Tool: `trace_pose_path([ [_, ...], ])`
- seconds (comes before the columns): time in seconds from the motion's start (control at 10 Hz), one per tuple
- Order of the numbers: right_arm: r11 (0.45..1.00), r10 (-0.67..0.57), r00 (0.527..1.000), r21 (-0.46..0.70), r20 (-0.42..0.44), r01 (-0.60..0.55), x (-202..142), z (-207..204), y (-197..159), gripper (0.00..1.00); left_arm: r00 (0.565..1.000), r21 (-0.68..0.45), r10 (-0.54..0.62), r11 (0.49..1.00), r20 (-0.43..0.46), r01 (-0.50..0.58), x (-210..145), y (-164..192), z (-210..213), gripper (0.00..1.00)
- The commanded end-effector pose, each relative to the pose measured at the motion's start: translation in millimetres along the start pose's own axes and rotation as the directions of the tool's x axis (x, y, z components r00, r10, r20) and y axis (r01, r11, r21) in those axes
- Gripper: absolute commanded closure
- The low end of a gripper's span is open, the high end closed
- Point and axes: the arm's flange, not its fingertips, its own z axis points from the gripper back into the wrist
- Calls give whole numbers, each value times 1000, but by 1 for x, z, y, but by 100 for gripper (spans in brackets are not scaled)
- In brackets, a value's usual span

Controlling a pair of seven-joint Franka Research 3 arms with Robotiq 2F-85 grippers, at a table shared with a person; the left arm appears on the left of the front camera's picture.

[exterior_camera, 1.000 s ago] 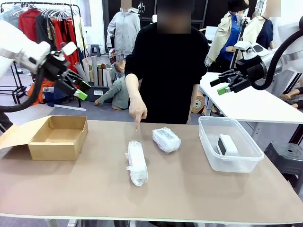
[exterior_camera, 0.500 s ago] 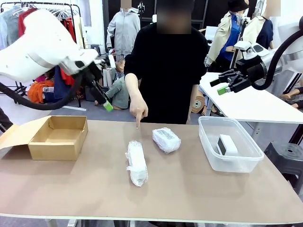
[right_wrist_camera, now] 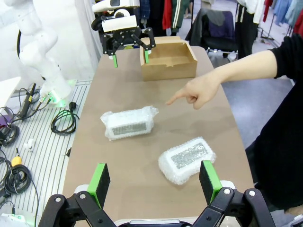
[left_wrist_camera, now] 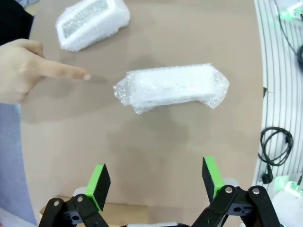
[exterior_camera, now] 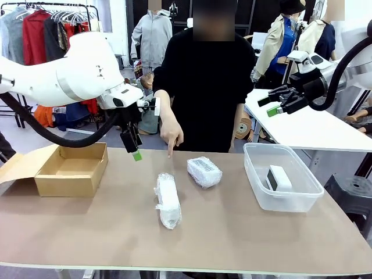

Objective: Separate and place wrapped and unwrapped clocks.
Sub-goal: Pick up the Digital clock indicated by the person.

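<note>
Brown desk [exterior_camera: 244,238], front view read as a clock face: 6 = robot edge, 12 = person's side.

- Long wrapped clock [exterior_camera: 167,200] lies flat at centre, long axis running 6–12.
- Squat wrapped clock [exterior_camera: 204,171] sits just off its 1 o'clock, near but apart, also flat.
- Cardboard box [exterior_camera: 64,185] is at 9, open, with a flap folded out toward the desk edge.
- Clear tub [exterior_camera: 290,200] is at 3. The unwrapped clock [exterior_camera: 279,178], a bare white block, is inside. It looks tipped on one edge, but I can't confirm that through the tub wall.
- Left gripper [exterior_camera: 135,148] hangs above the desk at about 10, between the box and the long wrapped clock. Fingers point down, jaws spread wide, nothing in them. In the left wrist view the long wrapped clock lies ahead of the fingers, clear of both pads [left_wrist_camera: 100,179].
- Person's hand [exterior_camera: 170,135] is at 12, index finger pointing down at the desk just past the far end of the long wrapped clock. The fingertip is close to the film, not touching it.
- Right gripper [exterior_camera: 268,106] is up off the desk past 2, beyond the tub and over a white table [exterior_camera: 314,131]. Fingers aim toward 9, jaws equally wide, empty.
- Clothes rack [exterior_camera: 52,23] stands at the back, around 10–11.
</note>
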Motion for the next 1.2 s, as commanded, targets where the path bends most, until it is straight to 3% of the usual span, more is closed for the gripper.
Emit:
trace_pose_path([
  [0.0,1000,2,1000,-3,-3,-2,0,1,0,0,1000,19,3,1000,-6,-2,-3,0,9,0],
  [0.4,1000,2,1000,-3,-3,-2,0,1,0,0,1000,10,-1,1000,0,1,0,1,5,0],
  [0.5,1000,2,1000,-3,-3,-2,0,1,0,0,987,50,162,986,-24,-160,11,0,-1,0],
  [0.8,1000,2,1000,-3,-3,-2,0,1,0,0,920,170,390,909,-32,-380,43,-12,-19,0],
  [1.0,1000,2,1000,-3,-3,-2,0,1,0,0,812,243,584,790,-19,-562,63,-19,-30,0],
  [1.1,1000,2,1000,-3,-3,-2,0,1,0,0,793,290,608,767,-43,-573,72,-22,-39,0],
])
